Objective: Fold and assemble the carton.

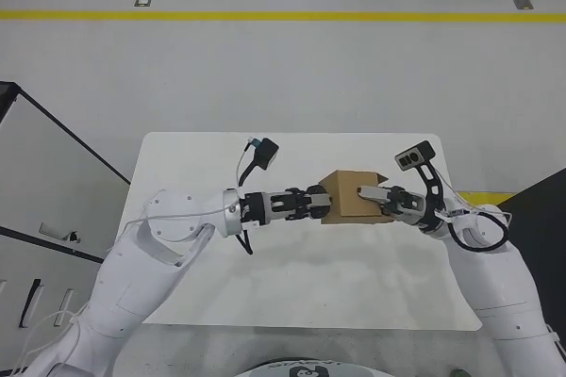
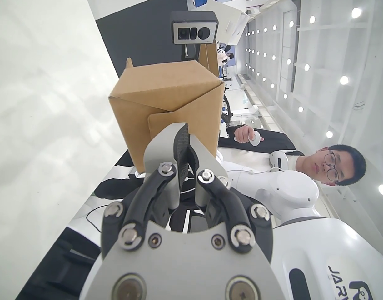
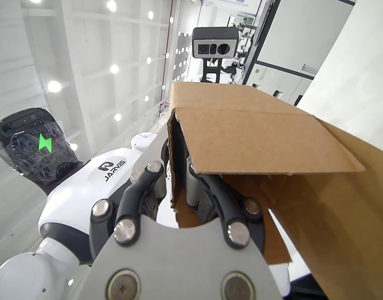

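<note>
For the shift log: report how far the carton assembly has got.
Done: the carton is squared up, its flaps on the left tool's side folded in. In hand: the right tool grips a panel at the open end; the shut left tool is at the folded end. Left: the loose flaps at the open end need closing.

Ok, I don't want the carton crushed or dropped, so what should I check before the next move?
1. Right end effector clamped on a carton wall: ok.
2. Left end effector shut, tips at the carton's folded end: ok; firm contact cannot tell.
3. Carton end facing the left end effector folded shut: ok.
4. Carton end at the right end effector closed: not ok, an open flap sticks out.
5. Carton lifted off the table: ok.
</note>
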You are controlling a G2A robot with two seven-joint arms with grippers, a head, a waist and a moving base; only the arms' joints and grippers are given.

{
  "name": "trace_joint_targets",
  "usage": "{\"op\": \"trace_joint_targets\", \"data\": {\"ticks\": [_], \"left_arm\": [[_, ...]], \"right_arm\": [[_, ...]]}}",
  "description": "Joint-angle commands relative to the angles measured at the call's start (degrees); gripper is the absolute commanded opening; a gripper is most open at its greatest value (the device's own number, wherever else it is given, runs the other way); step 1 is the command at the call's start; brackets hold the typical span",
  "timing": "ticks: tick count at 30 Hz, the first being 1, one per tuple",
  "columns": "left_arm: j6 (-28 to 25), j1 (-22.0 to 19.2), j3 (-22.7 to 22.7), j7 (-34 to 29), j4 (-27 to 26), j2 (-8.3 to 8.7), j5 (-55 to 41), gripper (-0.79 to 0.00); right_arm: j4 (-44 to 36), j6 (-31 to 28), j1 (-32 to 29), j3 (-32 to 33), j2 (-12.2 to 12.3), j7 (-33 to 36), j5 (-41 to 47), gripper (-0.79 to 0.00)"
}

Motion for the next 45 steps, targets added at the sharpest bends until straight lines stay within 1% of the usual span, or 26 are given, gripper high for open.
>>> {"op": "trace_joint_targets", "data": {"ticks": [1,13,19,37,41,45], "left_arm": [[0.0,0.0,0.1,-0.1,0.1,-0.01,-0.1,-0.785],[-0.6,-0.5,0.6,-0.5,0.5,-0.09,-0.8,-0.785],[-1.1,-0.7,0.7,-1.2,1.1,-0.19,-2.7,-0.785],[-1.6,-1.7,1.8,-0.5,2.5,-0.49,-3.1,-0.785],[-1.6,-2.0,1.2,-0.3,2.9,-0.44,-3.0,-0.785],[-1.6,-1.7,-0.4,0.1,2.6,-0.22,-2.9,-0.785]], "right_arm": [[0.0,-0.1,0.1,-0.2,0.0,0.3,0.3,-0.785],[0.7,-0.1,1.0,-1.2,-0.1,1.5,1.0,-0.785],[1.1,0.4,1.4,-1.5,-0.1,1.6,0.7,-0.785],[2.2,0.4,2.5,-2.9,-0.3,2.1,1.5,-0.785],[2.9,0.2,2.7,-2.6,-0.3,1.9,1.7,-0.785],[3.6,-0.1,2.7,-2.1,-0.2,2.0,2.0,-0.785]]}}
